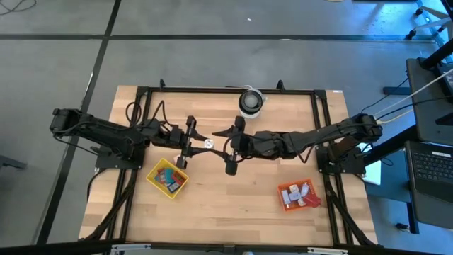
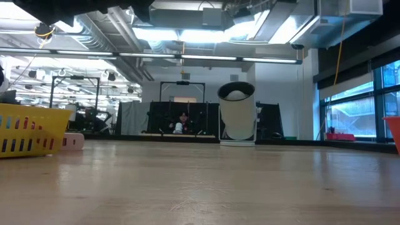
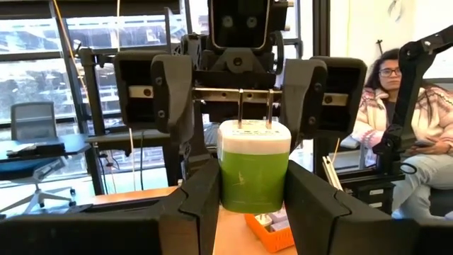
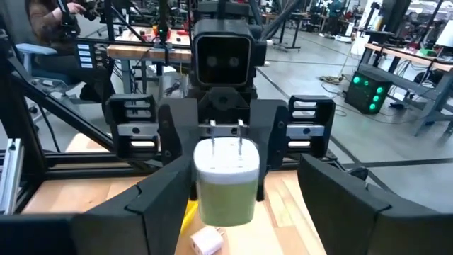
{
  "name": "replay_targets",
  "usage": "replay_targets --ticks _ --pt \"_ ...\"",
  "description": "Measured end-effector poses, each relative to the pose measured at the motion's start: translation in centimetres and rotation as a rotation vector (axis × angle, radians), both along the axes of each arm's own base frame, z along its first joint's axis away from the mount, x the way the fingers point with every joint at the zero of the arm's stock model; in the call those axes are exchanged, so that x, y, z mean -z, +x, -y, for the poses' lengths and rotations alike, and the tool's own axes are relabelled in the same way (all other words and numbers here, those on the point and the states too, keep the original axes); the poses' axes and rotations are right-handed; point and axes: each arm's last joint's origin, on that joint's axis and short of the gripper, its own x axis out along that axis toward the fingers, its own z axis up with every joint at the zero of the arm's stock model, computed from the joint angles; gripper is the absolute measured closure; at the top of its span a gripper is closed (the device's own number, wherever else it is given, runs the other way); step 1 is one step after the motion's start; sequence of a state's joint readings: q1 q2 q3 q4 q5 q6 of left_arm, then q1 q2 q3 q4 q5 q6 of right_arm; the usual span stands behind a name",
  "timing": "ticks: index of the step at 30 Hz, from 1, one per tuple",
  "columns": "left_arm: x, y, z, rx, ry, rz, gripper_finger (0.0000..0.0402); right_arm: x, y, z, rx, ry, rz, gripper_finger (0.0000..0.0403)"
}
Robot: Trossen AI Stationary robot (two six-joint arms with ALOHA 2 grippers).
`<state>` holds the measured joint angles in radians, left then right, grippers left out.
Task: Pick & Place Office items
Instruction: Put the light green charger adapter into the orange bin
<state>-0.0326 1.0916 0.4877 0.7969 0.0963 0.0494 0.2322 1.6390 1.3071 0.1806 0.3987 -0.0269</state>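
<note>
High over the table's middle, my left gripper (image 1: 197, 142) (image 3: 251, 191) is shut on a green plug-like block (image 3: 253, 170) (image 4: 225, 180) with a white top and two metal prongs. My right gripper (image 1: 223, 136) (image 4: 244, 180) faces it at the same height. It is open, and its fingers (image 3: 170, 92) stand wide on either side of the block; I see no touch. A small white plug piece (image 4: 205, 242) lies on the wood below. The yellow tray (image 1: 168, 178) and the orange tray (image 1: 297, 195) each hold several small pieces. My left gripper pinches the block's green lower body (image 3: 226, 180) between its two fingers, on two opposite sides. The fingers come in about level from the table's left side. The block stands upright in the hold, white end and prongs (image 3: 253, 110) up, lifted clear of the table.
A white round container (image 1: 250, 101) (image 2: 237, 112) stands at the table's far edge. In the low view, the yellow tray (image 2: 31, 128) is at the left with a pale piece (image 2: 74, 141) beside it. A person (image 3: 396, 106) sits beyond the table's right side.
</note>
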Motion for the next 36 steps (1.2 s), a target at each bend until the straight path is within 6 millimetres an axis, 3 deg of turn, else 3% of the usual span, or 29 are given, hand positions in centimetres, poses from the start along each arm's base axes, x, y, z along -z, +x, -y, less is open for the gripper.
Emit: replay_targets --ticks 17,25,32,36 --pt "0.0 0.0 0.1 0.041 0.003 0.004 0.0278 1.1 1.5 1.0 -0.063 0.04 0.033 0.0161" --pt "0.0 0.0 0.1 0.05 0.007 0.006 0.0278 1.0 1.6 1.0 -0.071 0.017 0.04 0.0197" --pt "0.0 0.0 0.1 0.056 0.002 0.005 0.0278 1.0 1.6 0.9 -0.107 0.013 0.038 0.0266" --pt "0.0 0.0 0.2 0.063 0.003 0.005 0.0277 1.0 1.6 0.9 -0.107 0.014 0.038 0.0267"
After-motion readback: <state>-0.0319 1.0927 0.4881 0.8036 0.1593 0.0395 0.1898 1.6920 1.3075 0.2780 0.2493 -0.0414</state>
